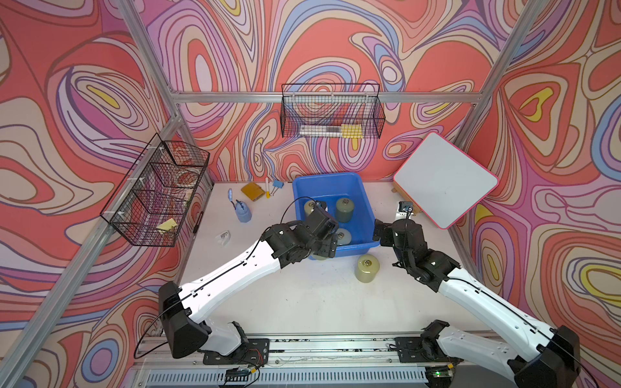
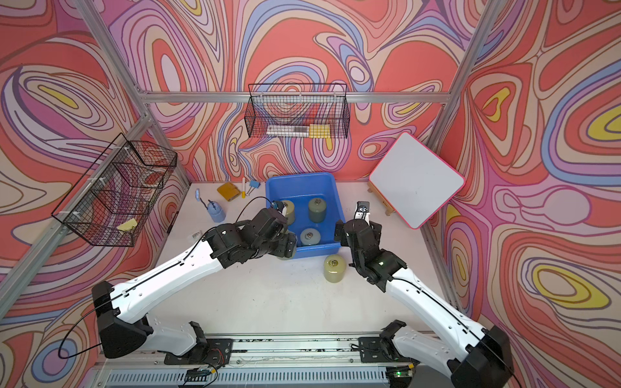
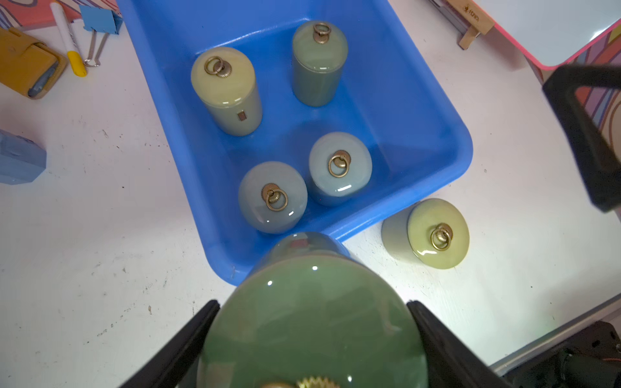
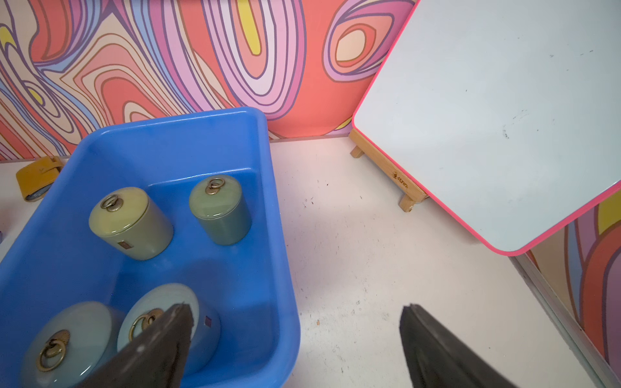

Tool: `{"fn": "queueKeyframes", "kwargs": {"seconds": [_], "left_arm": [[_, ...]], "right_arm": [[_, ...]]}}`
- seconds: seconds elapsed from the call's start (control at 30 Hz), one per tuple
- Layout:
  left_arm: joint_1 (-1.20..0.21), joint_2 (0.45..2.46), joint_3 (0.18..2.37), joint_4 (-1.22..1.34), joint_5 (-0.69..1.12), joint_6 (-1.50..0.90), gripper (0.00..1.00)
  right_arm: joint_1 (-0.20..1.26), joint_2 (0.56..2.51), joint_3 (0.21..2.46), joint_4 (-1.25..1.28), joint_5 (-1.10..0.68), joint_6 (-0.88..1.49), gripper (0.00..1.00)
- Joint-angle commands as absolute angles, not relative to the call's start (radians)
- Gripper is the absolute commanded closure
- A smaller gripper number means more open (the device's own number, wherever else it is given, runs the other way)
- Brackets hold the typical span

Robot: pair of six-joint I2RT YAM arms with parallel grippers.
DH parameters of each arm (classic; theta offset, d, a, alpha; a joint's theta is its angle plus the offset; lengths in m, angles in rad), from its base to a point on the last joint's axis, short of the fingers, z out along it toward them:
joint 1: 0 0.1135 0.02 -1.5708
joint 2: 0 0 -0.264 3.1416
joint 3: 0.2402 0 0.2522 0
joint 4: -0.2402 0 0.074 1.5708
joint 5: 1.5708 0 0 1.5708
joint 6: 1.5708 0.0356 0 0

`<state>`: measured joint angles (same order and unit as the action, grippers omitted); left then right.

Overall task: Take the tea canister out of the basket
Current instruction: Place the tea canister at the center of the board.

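A loose canister (image 1: 367, 268) stands on the white desk (image 1: 302, 302) just off the 5 o'clock corner of the blue basket (image 1: 327, 177). At the 7 o'clock corner, the left hand (image 3: 312, 302) is clamped on a dark green tea canister (image 3: 312, 336) by the rim. The right hand (image 4: 295, 307) hangs over the 4 o'clock wall, fingers wide apart and empty; inside stand two blue-grey canisters (image 3: 273, 198) (image 3: 339, 168) and, beyond toward 12 o'clock, a pale yellow canister (image 3: 225, 87) and a grey-green canister (image 3: 319, 63).
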<state>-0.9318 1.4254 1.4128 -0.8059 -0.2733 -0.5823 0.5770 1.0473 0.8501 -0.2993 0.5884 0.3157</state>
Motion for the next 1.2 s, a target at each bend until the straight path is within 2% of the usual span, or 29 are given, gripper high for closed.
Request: {"fn": "queueKeyframes", "kwargs": {"seconds": [0.0, 0.47, 1.17], "left_arm": [[-0.975, 1.395, 1.384, -0.689, -0.327, -0.634, 0.49], [-1.102, 1.533, 1.27, -0.473, -0.383, -0.656, 0.49], [-1.121, 1.748, 1.247, -0.362, -0.371, -0.664, 0.48]], "right_arm": [[0.572, 1.03, 0.838, -0.291, 0.617, 0.322, 0.02], [0.571, 1.02, 0.835, -0.294, 0.626, 0.323, 0.02], [0.572, 0.999, 0.835, -0.308, 0.65, 0.328, 0.02]]}}
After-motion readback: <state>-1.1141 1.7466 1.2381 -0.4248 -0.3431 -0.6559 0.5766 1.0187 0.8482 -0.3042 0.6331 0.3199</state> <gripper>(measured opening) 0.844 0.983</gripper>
